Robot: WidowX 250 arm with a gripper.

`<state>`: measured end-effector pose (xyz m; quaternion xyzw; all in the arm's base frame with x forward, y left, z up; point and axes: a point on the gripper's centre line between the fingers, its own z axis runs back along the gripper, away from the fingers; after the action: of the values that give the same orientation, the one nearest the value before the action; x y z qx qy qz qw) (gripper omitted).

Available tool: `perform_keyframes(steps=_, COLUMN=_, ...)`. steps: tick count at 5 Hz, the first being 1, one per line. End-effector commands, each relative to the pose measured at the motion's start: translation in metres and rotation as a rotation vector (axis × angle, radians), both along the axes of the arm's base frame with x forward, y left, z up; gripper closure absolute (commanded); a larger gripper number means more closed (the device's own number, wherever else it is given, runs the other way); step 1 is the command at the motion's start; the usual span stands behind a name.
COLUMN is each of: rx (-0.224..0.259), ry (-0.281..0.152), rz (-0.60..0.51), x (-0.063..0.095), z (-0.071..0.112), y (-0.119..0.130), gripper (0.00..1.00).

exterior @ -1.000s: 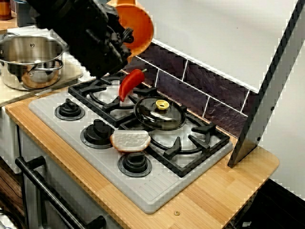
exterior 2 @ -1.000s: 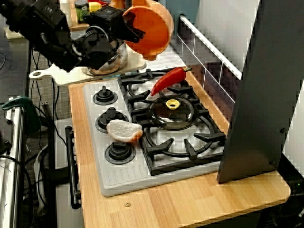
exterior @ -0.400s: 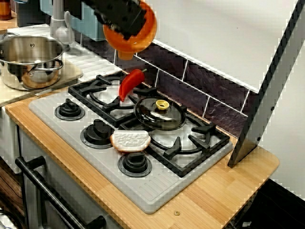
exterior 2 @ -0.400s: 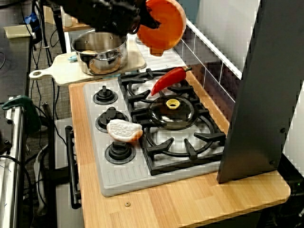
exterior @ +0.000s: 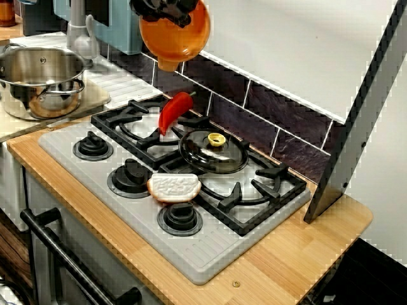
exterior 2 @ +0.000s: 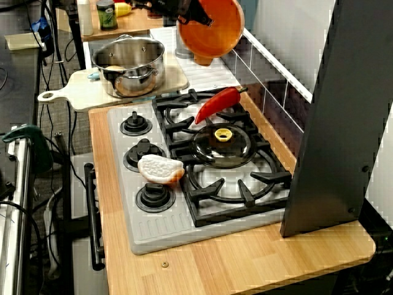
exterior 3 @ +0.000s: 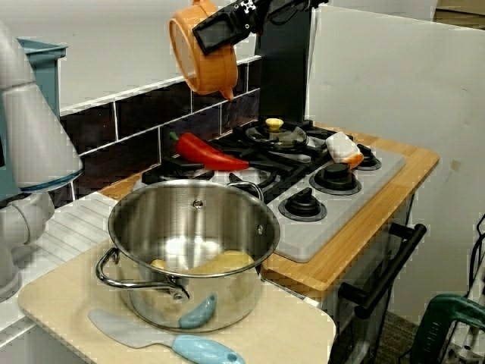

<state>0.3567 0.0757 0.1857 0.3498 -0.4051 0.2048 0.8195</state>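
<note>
The pincer (exterior 3: 218, 32) is black and boxy, like a flat block. The arm (exterior 3: 282, 6) behind it, toward 2 o'clock, is black too, with small white marks near the wrist.

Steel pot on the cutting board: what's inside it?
In the view from beside the pot, the steel pot holds pale yellow pieces on its bottom. Its near wall covers the rest of the floor.

Mock kitchen, gas hob (exterior: 191, 254), tiled backsplash (exterior: 280, 117), steel pot (exterior 3: 227, 296)
</note>
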Motion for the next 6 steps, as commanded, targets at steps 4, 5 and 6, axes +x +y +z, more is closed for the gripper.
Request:
perform_keyframes(steps=4, rx=-0.132, ry=0.218, rz=-0.085, x=0.011, z=0.016, y=0.022, gripper=1.00)
perform_keyframes(steps=5, rx=-0.164, ry=0.270, rz=-0.117, x=0.013, z=0.017, y=0.025, gripper=1.00)
perform_keyframes(steps=6, rx=-0.201, ry=0.331, rz=-0.150, x=0.016, z=0.017, y=0.029, gripper=1.00)
